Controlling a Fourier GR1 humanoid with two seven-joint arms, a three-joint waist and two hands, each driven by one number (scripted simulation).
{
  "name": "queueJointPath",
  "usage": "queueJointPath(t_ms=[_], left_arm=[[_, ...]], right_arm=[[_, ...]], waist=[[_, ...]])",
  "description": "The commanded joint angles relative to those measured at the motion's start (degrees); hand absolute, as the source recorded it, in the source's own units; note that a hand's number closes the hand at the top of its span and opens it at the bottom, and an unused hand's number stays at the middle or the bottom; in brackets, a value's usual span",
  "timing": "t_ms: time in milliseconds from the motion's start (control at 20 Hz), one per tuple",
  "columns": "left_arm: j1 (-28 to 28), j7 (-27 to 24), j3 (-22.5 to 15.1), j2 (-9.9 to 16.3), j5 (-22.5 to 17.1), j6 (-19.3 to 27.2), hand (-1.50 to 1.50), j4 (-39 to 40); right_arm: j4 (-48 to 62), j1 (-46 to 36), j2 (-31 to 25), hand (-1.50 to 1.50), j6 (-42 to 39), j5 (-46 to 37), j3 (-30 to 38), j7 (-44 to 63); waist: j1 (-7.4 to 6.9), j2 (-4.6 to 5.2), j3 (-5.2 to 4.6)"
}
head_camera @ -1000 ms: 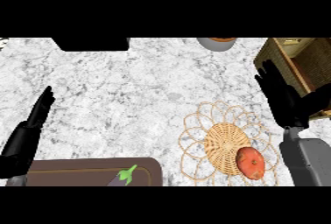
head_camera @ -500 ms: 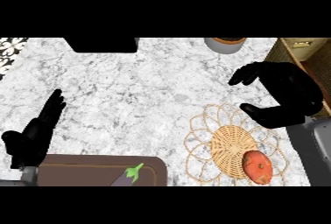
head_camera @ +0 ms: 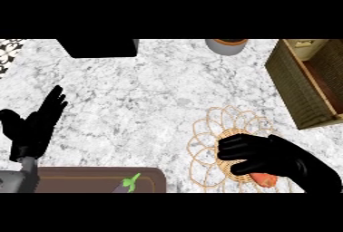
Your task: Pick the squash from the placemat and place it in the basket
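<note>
An orange squash (head_camera: 267, 180) lies on the round woven placemat (head_camera: 216, 121) at the lower right. My right hand (head_camera: 268, 156) lies over it with fingers reaching past it, not gripping it, hiding most of it; only its lower end shows. The brown wicker basket (head_camera: 295, 86) stands at the right edge, beyond the placemat, open at the top. At the left edge my left hand (head_camera: 36, 127) rests open, fingers up, away from both.
A dark brown board (head_camera: 87, 179) lies at the front left with an eggplant's green stem (head_camera: 130, 182) showing at its front edge. A grey pot (head_camera: 226, 45) and a black block (head_camera: 97, 46) stand at the counter's back. Bare marble spans the middle.
My right hand has come down from beyond the placemat over the squash but has not closed round it. The left hand has stayed at the left edge.
</note>
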State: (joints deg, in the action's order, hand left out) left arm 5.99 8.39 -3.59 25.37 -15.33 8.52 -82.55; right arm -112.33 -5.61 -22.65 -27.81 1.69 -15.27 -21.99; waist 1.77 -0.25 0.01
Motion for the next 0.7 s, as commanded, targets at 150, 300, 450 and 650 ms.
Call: queueJointPath(t_ms=[150,300,450,650], left_arm=[[2.0,2.43,0.63,0.46,-0.24,-0.43,0.0,0.19],[1.93,1.7,0.67,-0.16,-0.26,-0.61,0.0,2.04],[2.66,1.99,1.37,0.95,-0.69,-1.88,0.0,1.08],[5.67,3.74,0.18,-0.93,0.34,-1.44,0.0,2.53]], right_arm=[[-12.19,-0.85,-13.36,-1.5,-3.3,-4.21,6.73,16.97],[-15.2,-4.51,-18.69,-1.5,-2.23,-12.68,10.69,22.19],[-14.73,-6.56,-22.57,-1.5,-4.74,-10.33,16.0,30.08],[-12.11,-15.32,-27.46,-1.5,-13.36,1.98,18.32,40.59]], waist=[[-0.04,-0.31,-0.21],[0.56,-0.41,-0.37],[-0.61,-0.18,-0.24],[-1.45,0.08,-0.21]])
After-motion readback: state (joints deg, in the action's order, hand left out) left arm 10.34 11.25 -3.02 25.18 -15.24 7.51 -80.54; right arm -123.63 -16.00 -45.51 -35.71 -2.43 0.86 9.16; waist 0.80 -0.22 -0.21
